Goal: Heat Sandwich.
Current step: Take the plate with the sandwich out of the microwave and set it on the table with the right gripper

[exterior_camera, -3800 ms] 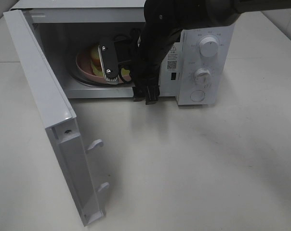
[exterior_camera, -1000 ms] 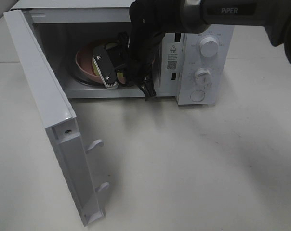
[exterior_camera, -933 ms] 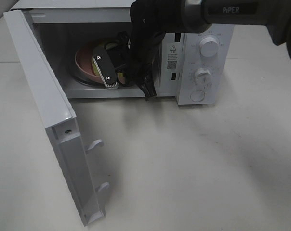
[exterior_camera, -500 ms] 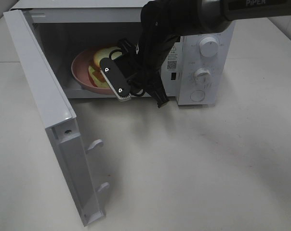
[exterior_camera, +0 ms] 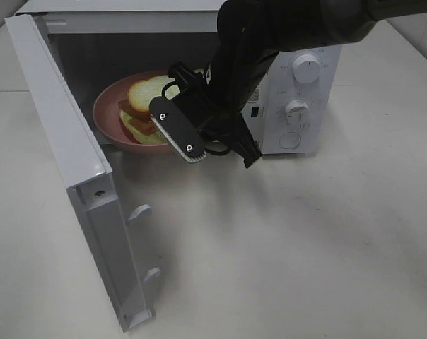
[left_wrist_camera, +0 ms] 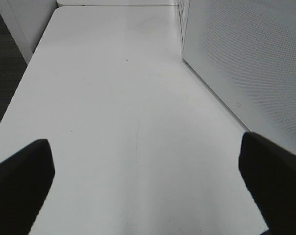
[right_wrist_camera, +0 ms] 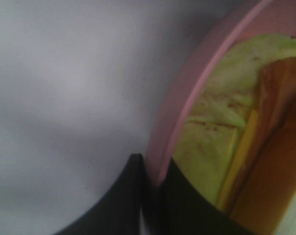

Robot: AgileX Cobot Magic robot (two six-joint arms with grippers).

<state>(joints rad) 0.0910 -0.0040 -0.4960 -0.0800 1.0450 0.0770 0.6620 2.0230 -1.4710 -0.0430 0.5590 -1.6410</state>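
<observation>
Your right gripper (exterior_camera: 199, 152), back from the microwave (exterior_camera: 298, 92), plate (exterior_camera: 111, 127) and sandwich (exterior_camera: 146, 106) at its front edge.

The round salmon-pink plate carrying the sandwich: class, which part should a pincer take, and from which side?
Take the round salmon-pink plate by its thin raised rim, coming from the white microwave's open front. The rim is the only bare part; the sandwich fills the middle. The right pincer is shut on that rim already.
</observation>
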